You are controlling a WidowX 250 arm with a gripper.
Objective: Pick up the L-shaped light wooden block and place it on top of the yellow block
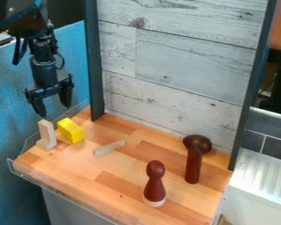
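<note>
Yellow block (70, 131)'s long axis runs kinda upper left to lower right, below the gripper (54, 110)'s wide-spread jaws.

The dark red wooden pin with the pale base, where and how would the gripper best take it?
Probably by the narrow neck, just under the round head. The dark red wooden pin stands upright, so the black gripper could come down from above, one finger on each side; the head above and the flaring body below should help prevent slipping.

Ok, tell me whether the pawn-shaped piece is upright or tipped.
Upright: the pawn-shaped piece stands on its pale base on the wooden surface, round head on top.
</note>
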